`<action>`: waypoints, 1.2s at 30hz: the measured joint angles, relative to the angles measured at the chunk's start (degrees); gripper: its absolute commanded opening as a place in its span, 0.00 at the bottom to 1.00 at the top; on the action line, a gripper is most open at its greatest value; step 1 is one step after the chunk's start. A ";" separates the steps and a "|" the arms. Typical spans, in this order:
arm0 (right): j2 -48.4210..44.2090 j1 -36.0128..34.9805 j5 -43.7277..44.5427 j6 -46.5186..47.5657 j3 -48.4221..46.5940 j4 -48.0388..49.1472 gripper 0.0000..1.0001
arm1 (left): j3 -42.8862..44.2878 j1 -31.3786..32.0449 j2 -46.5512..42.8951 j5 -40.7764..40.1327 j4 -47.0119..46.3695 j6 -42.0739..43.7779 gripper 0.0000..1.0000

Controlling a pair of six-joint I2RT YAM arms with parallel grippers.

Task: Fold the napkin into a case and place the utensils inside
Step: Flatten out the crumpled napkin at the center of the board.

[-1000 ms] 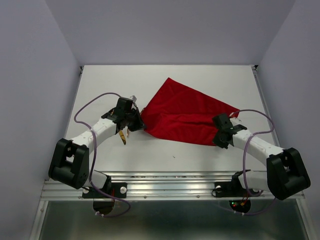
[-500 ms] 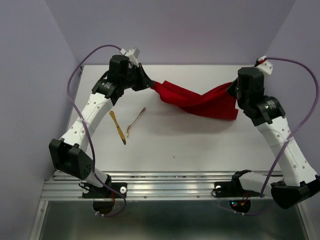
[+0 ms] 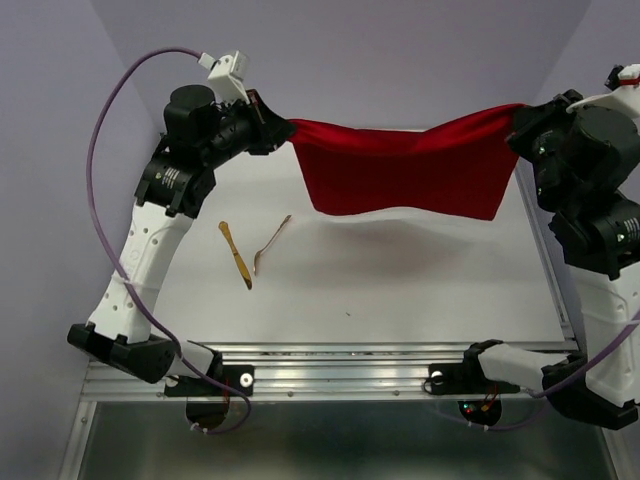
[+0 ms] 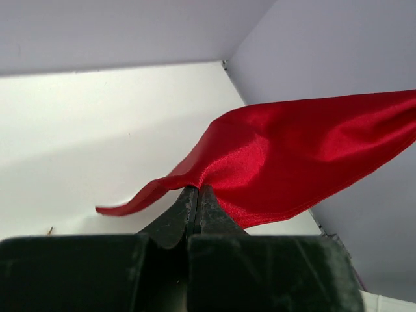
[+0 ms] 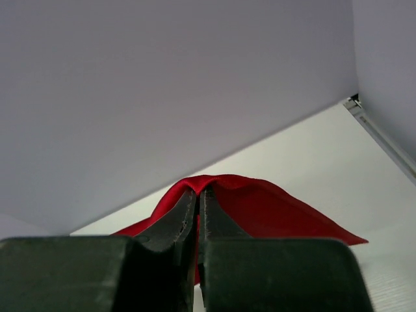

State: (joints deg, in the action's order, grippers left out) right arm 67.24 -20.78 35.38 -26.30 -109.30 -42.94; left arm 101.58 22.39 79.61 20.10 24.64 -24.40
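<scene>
The red napkin (image 3: pixel 405 170) hangs stretched in the air above the far part of the table, held at its two upper corners. My left gripper (image 3: pixel 287 130) is shut on its left corner, and the cloth (image 4: pixel 292 156) spreads away from the pinched tips (image 4: pixel 197 190). My right gripper (image 3: pixel 518 115) is shut on the right corner, with red cloth (image 5: pixel 273 211) draped over the tips (image 5: pixel 198 192). Two utensils lie on the table below and to the left: a gold knife (image 3: pixel 236 255) and a paler fork (image 3: pixel 271 243), side by side, angled apart.
The white table (image 3: pixel 400 280) is walled in by pale lilac panels at the back and both sides. A metal rail (image 3: pixel 340 360) runs along the near edge by the arm bases. Purple cables loop from both arms.
Both arms have lifted the napkin off the table and moved apart and upward, pulling the cloth from a loosely spread layer into a stretched hanging sheet. The knife and fork now lie uncovered.
</scene>
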 measured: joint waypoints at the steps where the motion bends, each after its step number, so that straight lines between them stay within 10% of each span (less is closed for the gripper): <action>1: -0.52 0.00 -0.96 0.31 -0.94 -0.04 0.01 | 0.02 0.00 -1.27 0.22 -0.46 0.15 0.00; 23: -14.60 -0.81 -14.82 -1.90 -4.83 -4.57 0.01 | 1.99 0.26 -24.28 -0.66 0.37 -2.14 0.00; 36: -4.59 -0.90 1.62 -0.68 11.87 -3.67 0.01 | -11.93 0.00 -10.97 -6.73 -0.94 -2.99 0.00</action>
State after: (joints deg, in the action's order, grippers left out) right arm 62.65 -21.67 36.99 -26.98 -97.43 -46.61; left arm 89.65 22.39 68.64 13.37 23.70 -27.40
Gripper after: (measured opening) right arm 0.031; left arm 0.026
